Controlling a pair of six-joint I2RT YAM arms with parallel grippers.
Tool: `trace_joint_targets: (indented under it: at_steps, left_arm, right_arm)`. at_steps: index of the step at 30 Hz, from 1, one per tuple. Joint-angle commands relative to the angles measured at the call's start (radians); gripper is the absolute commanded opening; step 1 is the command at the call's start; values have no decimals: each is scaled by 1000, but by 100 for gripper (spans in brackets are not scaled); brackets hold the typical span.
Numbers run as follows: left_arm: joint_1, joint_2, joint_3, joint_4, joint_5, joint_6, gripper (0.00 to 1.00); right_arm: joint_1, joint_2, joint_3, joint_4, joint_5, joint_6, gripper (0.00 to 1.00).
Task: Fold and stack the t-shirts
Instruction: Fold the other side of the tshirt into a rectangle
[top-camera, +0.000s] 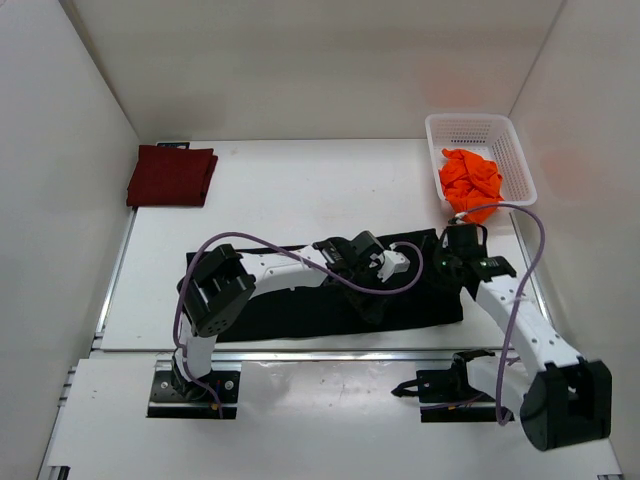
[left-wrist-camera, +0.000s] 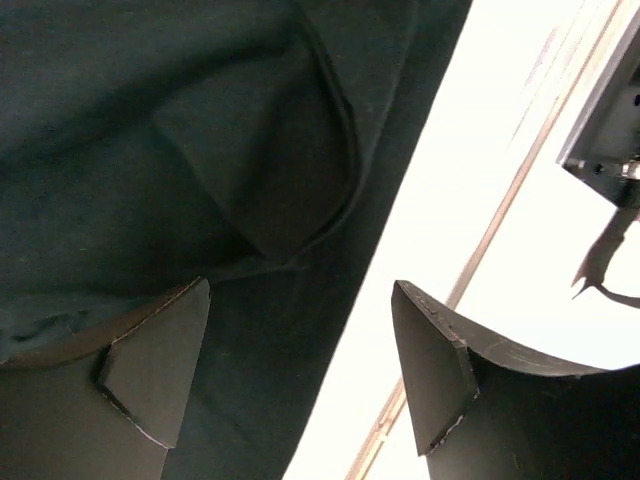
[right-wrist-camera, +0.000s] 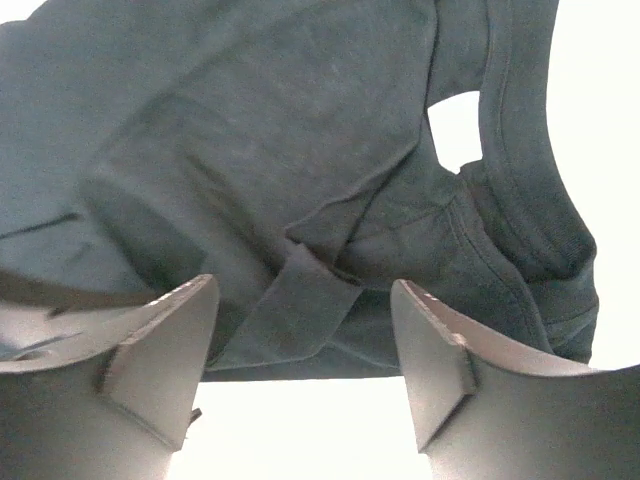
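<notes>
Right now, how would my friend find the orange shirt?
Look to the far right corner of the table, where a white mesh basket sits. The orange t-shirt lies crumpled inside it, the only bright shirt and the only one not on the tabletop.

Plain maroon shirt (top-camera: 171, 176), upper left of the frame; plain black shirt (top-camera: 300, 310), lower centre; bright orange shirt (top-camera: 470, 180) in white mesh-patterned basket (top-camera: 522, 170), upper right; white table (top-camera: 300, 190); purple cables (top-camera: 290, 248) on white-and-black arms (top-camera: 520, 320).

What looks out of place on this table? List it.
The orange t-shirt sits crumpled in the white basket, spilling over its near rim. The black t-shirt lies rumpled, with creases at its right end. The maroon t-shirt is neatly folded.
</notes>
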Motion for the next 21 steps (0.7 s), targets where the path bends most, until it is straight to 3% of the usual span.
trace_joint_targets:
  at_steps: [1,9,17,21]
  left_arm:
    - [4,-18,-1,14,19,-42,84]
    - [39,-43,-28,17,-21,-71,84]
    - [35,-52,-47,28,-1,-68,84]
    - [45,-61,-61,35,-5,-79,85]
  right_arm:
    - [26,80,63,-18,80,-3,69]
    - [31,233,96,-18,55,-48,63]
    - [42,226,-25,80,17,-3,56]
    - [39,235,-30,77,40,-2,46]
